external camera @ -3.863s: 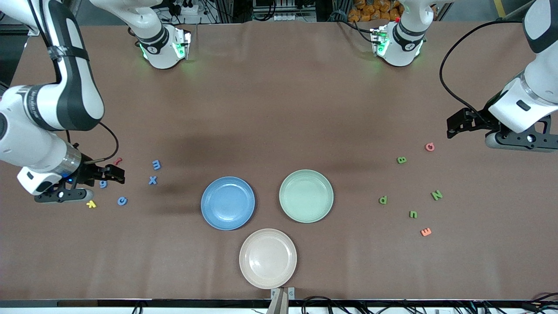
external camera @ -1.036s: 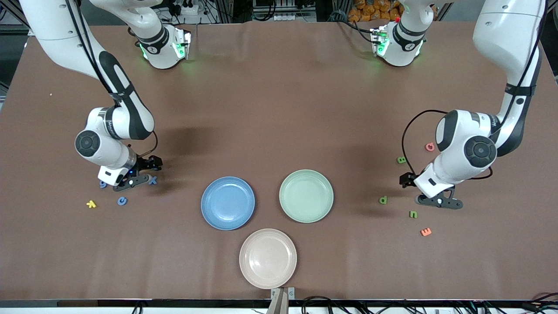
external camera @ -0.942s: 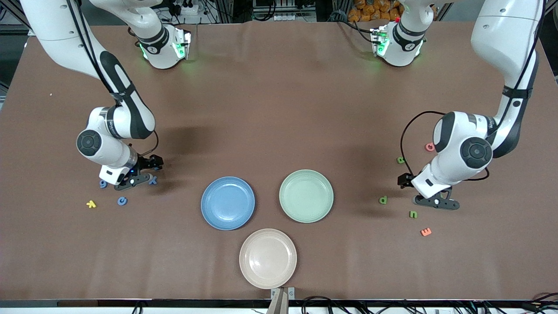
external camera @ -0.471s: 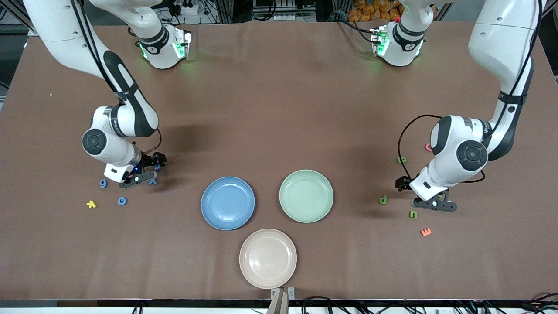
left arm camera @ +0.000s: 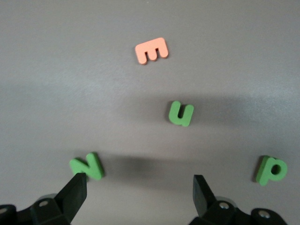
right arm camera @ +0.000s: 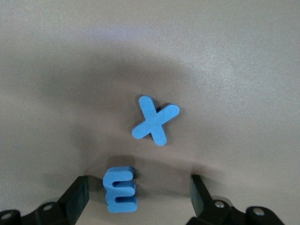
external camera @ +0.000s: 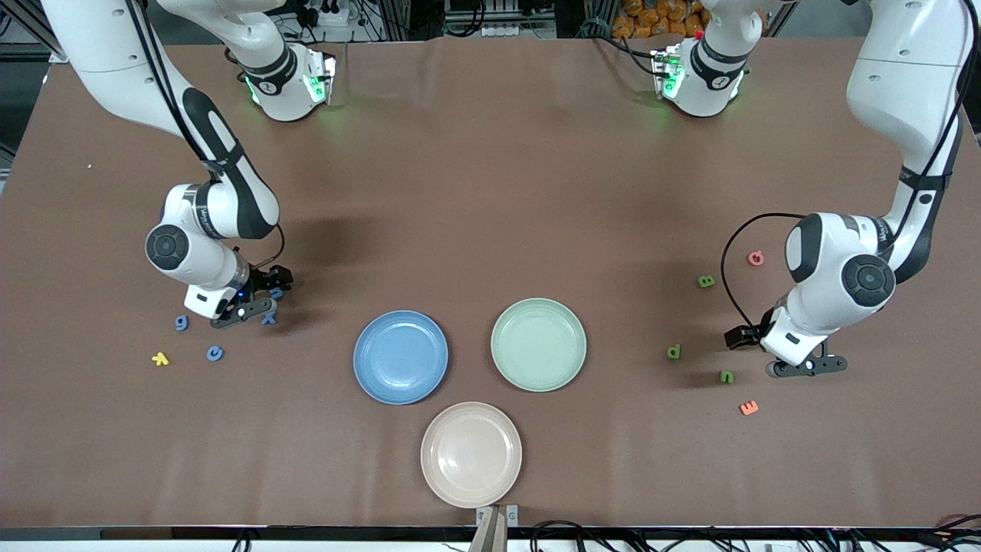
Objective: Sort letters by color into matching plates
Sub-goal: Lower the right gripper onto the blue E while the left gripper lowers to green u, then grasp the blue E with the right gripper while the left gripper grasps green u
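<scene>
Because the blue letters lie at the right arm's end of the table and the green ones at the left arm's end, each arm works its own cluster. The right hand (right arm camera: 138,187) is low over the table with its fingers spread, and the blue m (right arm camera: 120,189) lies between them, not yet pinched. The blue x (right arm camera: 154,120) lies just beside it, the blue g (external camera: 182,323) and blue c (external camera: 215,353) near, next to a yellow letter (external camera: 159,358).

The left hand (left arm camera: 140,187) hangs over the green cluster, fingers spread and empty. The green N (left arm camera: 87,166) lies by one fingertip, off centre, so I judge the hand must shift before closing. The green u (left arm camera: 181,113) and green p (left arm camera: 271,169) are near, the green B (external camera: 706,281) farther from the camera, with an orange E (left arm camera: 151,50) to leave alone.

Between the clusters sit the blue plate (external camera: 401,357) and green plate (external camera: 538,345), each toward its matching letters, both empty. A beige plate (external camera: 470,454) lies nearer the camera.
</scene>
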Controlling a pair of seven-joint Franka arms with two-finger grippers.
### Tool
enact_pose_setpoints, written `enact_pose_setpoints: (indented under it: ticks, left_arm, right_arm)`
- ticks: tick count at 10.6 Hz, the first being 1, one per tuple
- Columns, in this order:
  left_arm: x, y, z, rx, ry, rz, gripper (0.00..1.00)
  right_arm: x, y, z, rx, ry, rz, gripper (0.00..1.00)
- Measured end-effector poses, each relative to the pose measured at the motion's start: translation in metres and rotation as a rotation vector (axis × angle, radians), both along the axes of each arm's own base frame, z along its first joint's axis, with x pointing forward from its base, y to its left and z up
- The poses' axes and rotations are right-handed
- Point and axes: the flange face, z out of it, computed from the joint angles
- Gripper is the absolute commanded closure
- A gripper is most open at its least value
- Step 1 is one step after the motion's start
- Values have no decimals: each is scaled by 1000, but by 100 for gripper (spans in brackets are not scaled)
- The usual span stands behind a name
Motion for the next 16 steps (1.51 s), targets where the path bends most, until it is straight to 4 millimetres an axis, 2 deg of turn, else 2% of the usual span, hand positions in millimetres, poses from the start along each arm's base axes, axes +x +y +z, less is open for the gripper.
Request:
enact_pose_setpoints:
  ticks: [4, 9, 12, 14, 16]
  left_arm:
    - [27, -18, -30, 41, -32, -113, 0]
    - [35, -25, -45, 43, -27, -233, 0]
    - [41, -27, -53, 35, -26, -277, 0]
    - [42, -28, -55, 31, -27, -277, 100]
    - [43, -28, -54, 20, -28, -265, 100]
  right_arm:
    - [1, -1, 5, -1, -9, -2, 35]
    - [2, -1, 7, 0, -14, 0, 58]
    - [2, 0, 9, 0, -18, 3, 66]
    - [3, 0, 9, 0, -21, 4, 73]
    - [3, -1, 10, -1, -24, 3, 75]
